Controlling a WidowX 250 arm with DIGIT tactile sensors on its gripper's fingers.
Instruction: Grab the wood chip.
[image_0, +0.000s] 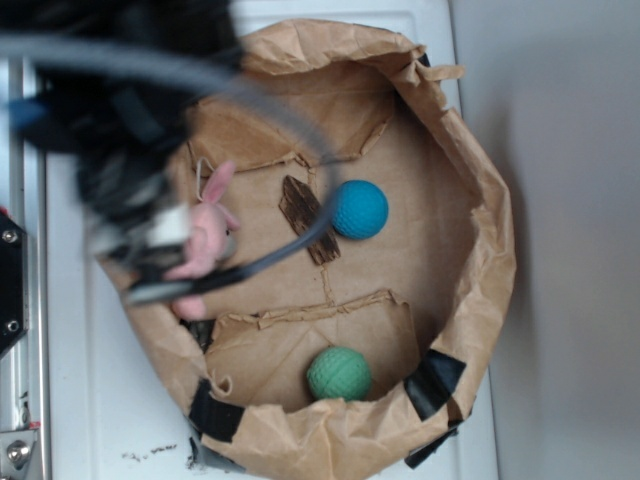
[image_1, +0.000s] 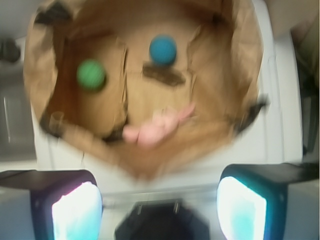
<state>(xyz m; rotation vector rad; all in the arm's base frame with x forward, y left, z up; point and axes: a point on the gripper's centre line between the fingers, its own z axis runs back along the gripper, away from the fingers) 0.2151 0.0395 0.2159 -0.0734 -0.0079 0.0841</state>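
Note:
The wood chip (image_0: 308, 218) is a flat dark brown strip lying on the paper floor of the bag, close beside the blue ball (image_0: 358, 209). In the wrist view the wood chip (image_1: 164, 75) sits just below that ball (image_1: 163, 50). My gripper (image_0: 150, 250) hovers blurred at the bag's left edge, above a pink toy and well apart from the chip. Seen from the wrist, the gripper (image_1: 160, 200) is open, its two pale pads far apart with nothing between them. A grey cable crosses over the chip's lower end in the exterior view.
A crumpled brown paper bag (image_0: 490, 250) with rolled walls holds everything. A pink plush toy (image_0: 207, 235) lies by the left wall, and a green ball (image_0: 339, 373) rests on a torn tan flap at the front. White tabletop surrounds the bag.

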